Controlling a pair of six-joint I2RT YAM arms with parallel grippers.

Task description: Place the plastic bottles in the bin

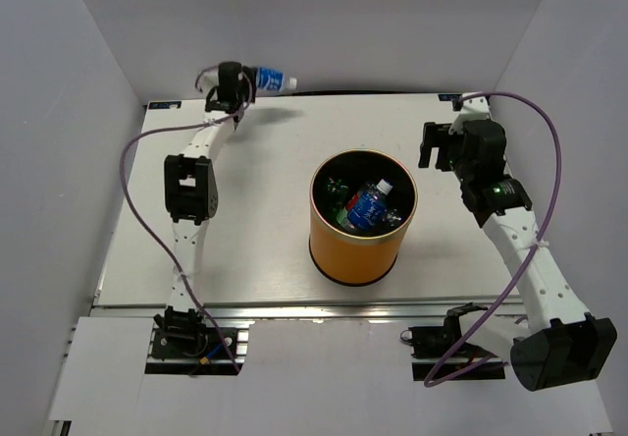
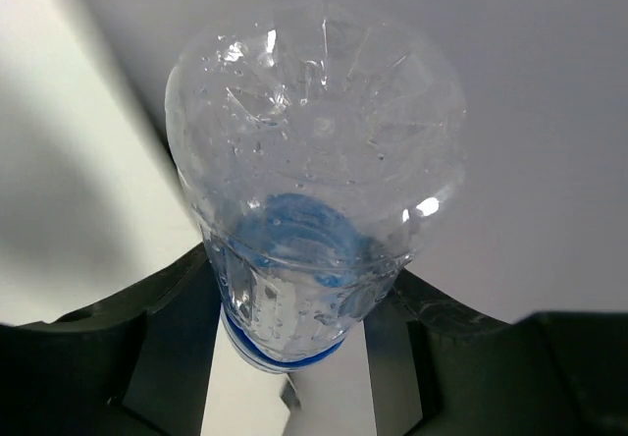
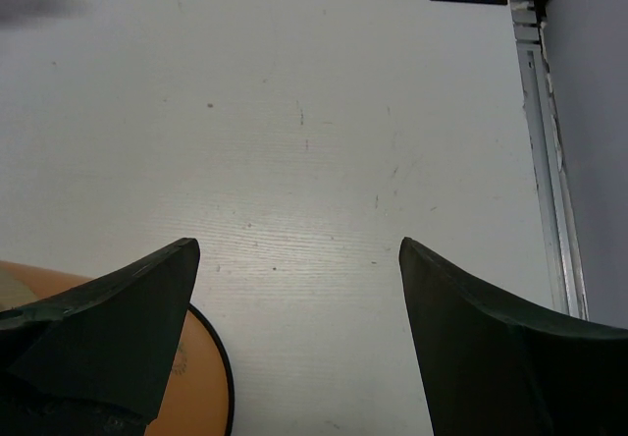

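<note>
One bottle (image 1: 275,80), pinched in your left gripper (image 1: 240,86), aloft over the far-left corner of the table (image 1: 255,259), well apart from the bin (image 1: 355,251). Right gripper (image 3: 299,318): spread, empty. Hazard: it juts sideways from the jaws; a quick swing could shake it loose early.

Lab; white-walled robot table (image 1: 255,230)

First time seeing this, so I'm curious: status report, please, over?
Left gripper shut on blue-labelled bottle, far left corner. Right gripper open, empty, near bin. Other bottles already in bin. Table between looks bare.
</note>
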